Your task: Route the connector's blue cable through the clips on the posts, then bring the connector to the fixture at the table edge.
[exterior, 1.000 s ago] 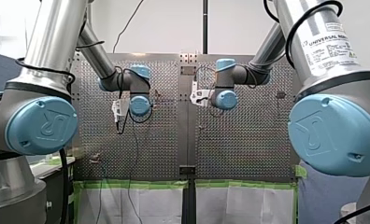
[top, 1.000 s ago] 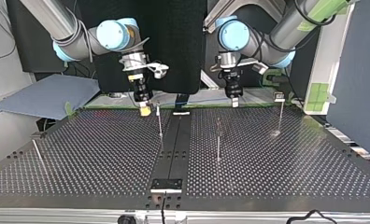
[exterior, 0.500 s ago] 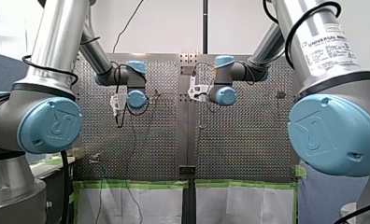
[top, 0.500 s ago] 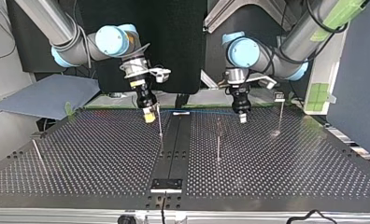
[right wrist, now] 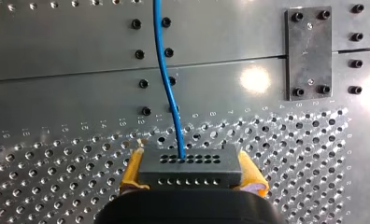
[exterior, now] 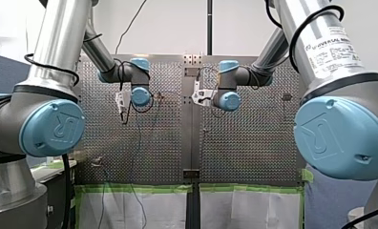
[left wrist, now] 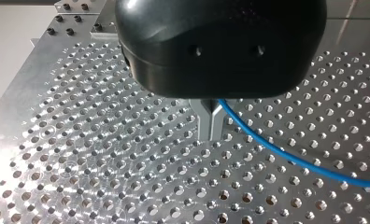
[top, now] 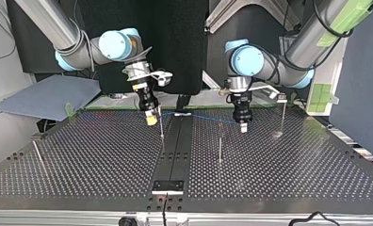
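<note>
Clamping the grey connector (right wrist: 190,164) between yellow pads (right wrist: 132,169) of right gripper (top: 151,118), just beside the near-centre post (top: 161,125). Pinching the blue cable (left wrist: 286,156) in left gripper (left wrist: 211,122), farther from that post. Probably first routing step; next, lower the span onto that post's top.

Both my left arm (exterior: 58,43) and my right arm (exterior: 320,38) are silver tubes, each joint closed by a pale blue cap (exterior: 51,128) with an embossed logo. A black cable (exterior: 301,24) loops round my right arm above its white printed label (exterior: 334,50). On my left gripper (left wrist: 211,133) sits a rounded black housing (left wrist: 220,46) with 2 small holes, above grey metal fingers (left wrist: 205,122); my right gripper (right wrist: 190,170) wears 2 yellow pads (right wrist: 132,169).
</note>
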You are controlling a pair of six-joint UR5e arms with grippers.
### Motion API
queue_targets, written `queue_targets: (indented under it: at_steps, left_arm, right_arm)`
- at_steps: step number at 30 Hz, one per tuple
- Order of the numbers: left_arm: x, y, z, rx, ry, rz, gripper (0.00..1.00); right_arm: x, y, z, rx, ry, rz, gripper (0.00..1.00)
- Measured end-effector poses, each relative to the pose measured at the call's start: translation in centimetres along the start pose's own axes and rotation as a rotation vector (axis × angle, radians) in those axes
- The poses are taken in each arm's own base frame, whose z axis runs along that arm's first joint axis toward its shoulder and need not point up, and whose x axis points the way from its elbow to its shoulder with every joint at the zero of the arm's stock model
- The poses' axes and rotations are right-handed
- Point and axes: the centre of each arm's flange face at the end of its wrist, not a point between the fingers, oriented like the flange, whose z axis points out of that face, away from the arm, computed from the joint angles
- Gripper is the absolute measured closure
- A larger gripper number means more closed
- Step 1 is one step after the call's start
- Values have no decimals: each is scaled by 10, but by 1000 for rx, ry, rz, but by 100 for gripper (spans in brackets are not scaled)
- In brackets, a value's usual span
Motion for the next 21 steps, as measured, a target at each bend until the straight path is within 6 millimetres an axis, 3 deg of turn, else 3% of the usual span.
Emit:
queue_targets:
  at_steps: [15, 21]
  left_arm:
    - [0, 4, 7, 32, -4, -7, 100]
    - [8, 4, 17, 44, 7, -4, 100]
  right_arm:
    - [0, 11, 4, -19, 6, -2, 100]
    - [-1, 19, 6, -30, 6, -4, 100]
